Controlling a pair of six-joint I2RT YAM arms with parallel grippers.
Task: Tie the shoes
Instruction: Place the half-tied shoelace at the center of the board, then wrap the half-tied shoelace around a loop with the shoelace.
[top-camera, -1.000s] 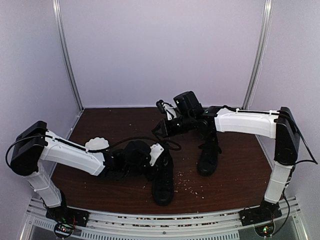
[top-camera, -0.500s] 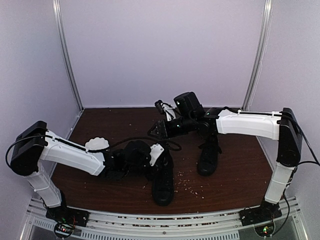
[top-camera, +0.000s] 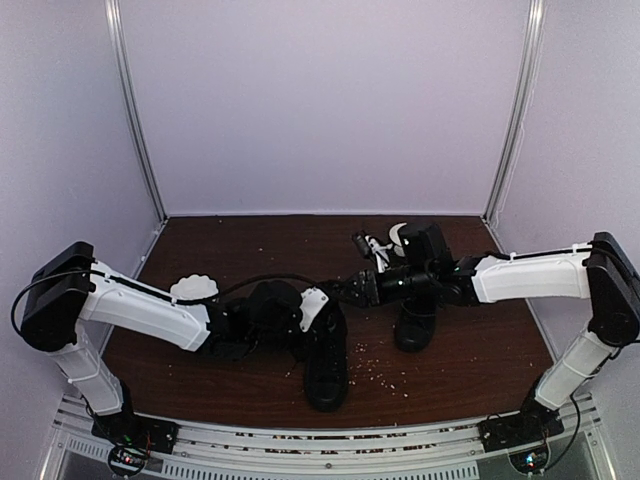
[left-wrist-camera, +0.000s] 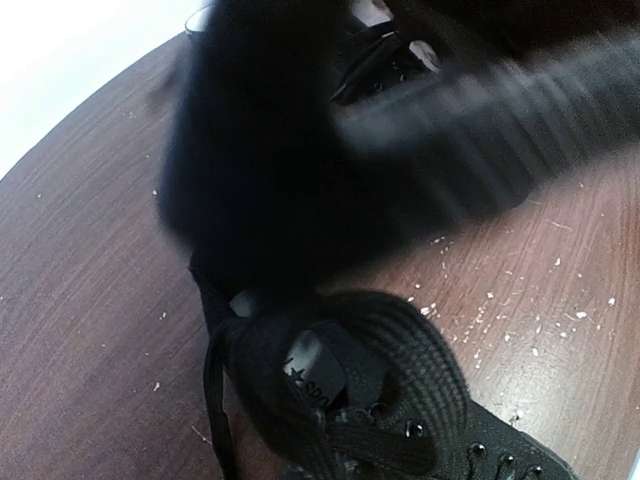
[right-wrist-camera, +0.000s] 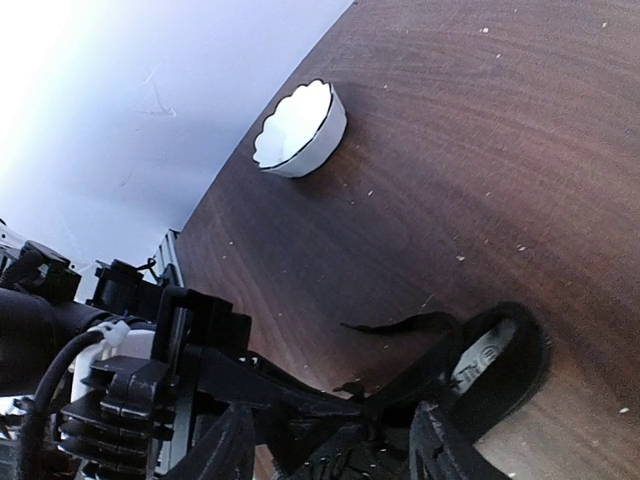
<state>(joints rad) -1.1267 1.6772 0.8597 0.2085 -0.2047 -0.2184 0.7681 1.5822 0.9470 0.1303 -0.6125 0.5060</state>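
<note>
Two black shoes stand on the brown table: the near shoe (top-camera: 326, 368) at centre front and the far shoe (top-camera: 415, 322) to its right. My left gripper (top-camera: 312, 322) sits at the near shoe's collar and is shut; whether it pinches a lace does not show. The left wrist view looks into that shoe's opening (left-wrist-camera: 400, 400), with a dark blur above. My right gripper (top-camera: 347, 290) hangs just above the same shoe, open. In its own view the right gripper (right-wrist-camera: 335, 445) straddles the laces and collar (right-wrist-camera: 500, 370). A loose lace end (right-wrist-camera: 400, 323) lies on the wood.
A white scalloped bowl (top-camera: 193, 288) (right-wrist-camera: 300, 130) stands just behind the left arm. A second white bowl (top-camera: 398, 234) shows behind the right arm. Pale crumbs (top-camera: 375, 372) are scattered near the shoes. Metal posts and purple walls close the back.
My right arm has swung forward and down from the back of the table to the near shoe, and its gripper has gone from shut to open. The left arm has stayed put.
</note>
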